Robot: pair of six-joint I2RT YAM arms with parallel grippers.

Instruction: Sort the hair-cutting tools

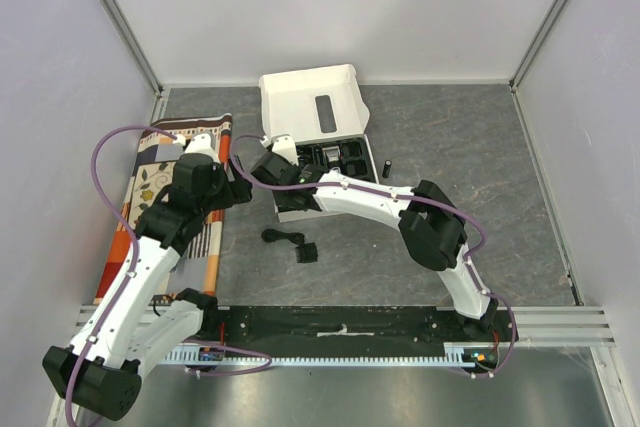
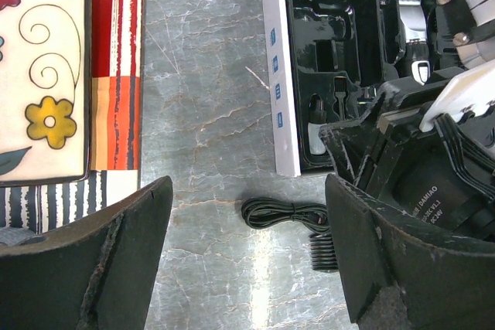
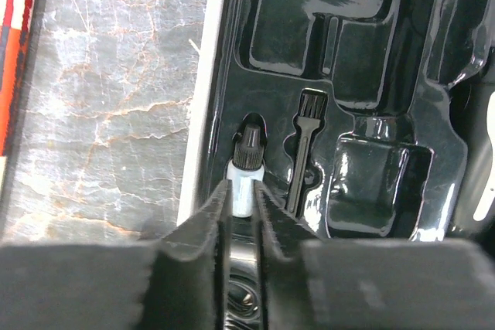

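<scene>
While right pincer (image 3: 242, 191) hangs over black tray (image 3: 371, 168) of white box (image 3: 203, 90), its fingers press both sides of small bottle (image 3: 246, 161): white body, black cap, lying in narrow slot by box wall, beside little brush (image 3: 303, 148). Bottle's lower end between fingertips, cap poking beyond. Clipper (image 2: 414, 36) lies in tray. Left pincer (image 2: 249, 183) spread wide above table (image 2: 201, 113); cable (image 2: 282, 212) and comb guard (image 2: 325, 251) on table below gap, untouched.

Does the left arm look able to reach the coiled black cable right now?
Probably yes. The coiled black cable lies on bare table just ahead of the open left gripper; the right gripper, holding a small bottle, is over the box.
</scene>
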